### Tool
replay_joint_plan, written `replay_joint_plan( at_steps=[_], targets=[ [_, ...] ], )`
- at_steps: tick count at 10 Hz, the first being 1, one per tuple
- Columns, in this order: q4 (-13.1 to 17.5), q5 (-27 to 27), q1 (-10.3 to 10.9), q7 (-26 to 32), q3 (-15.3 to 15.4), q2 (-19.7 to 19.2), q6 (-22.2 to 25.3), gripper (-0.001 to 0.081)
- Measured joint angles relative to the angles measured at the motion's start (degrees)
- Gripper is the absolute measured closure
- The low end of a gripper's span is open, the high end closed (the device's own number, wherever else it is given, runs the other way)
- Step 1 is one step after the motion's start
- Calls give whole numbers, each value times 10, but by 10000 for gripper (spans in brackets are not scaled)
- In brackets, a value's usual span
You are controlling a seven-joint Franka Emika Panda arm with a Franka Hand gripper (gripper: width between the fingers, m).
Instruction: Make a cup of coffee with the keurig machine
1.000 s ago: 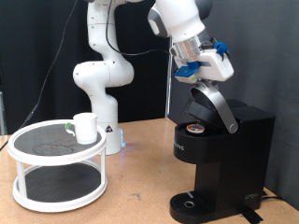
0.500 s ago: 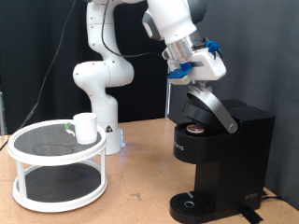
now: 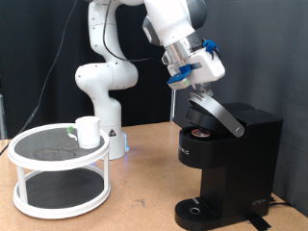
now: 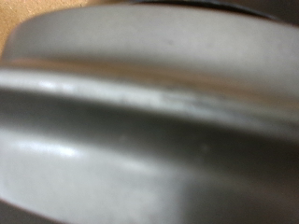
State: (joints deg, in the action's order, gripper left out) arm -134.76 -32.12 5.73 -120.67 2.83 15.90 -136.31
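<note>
The keurig machine (image 3: 231, 159) stands at the exterior view's right with its hinged lid (image 3: 214, 108) raised. A pod (image 3: 199, 133) sits in the open chamber. My gripper (image 3: 185, 81), with grey fingers, hangs just above the upper end of the lid, with nothing showing between the fingers. The wrist view is filled by a blurred, close grey curved surface of the lid (image 4: 149, 121). The cup (image 3: 89, 131), a white mug, stands on the top tier of a round white rack (image 3: 38, 154) at the exterior view's left, far from the gripper.
The arm's white base (image 3: 101, 87) stands behind the rack. A small green mark is on the handle of the cup on the rack. The machine's round drip base (image 3: 197, 210) is at the bottom, with nothing on it. A black curtain hangs behind.
My gripper has moved towards the exterior view's left and slightly down along the top of the lid. The lid has come partway down but is still open. The cup has not moved.
</note>
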Motion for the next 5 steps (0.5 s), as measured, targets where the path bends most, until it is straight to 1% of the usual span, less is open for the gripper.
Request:
replay_joint_plan(
  at_steps=[5],
  targets=[
    [-46, 0, -2, 10, -9, 12, -43, 806]
  ],
)
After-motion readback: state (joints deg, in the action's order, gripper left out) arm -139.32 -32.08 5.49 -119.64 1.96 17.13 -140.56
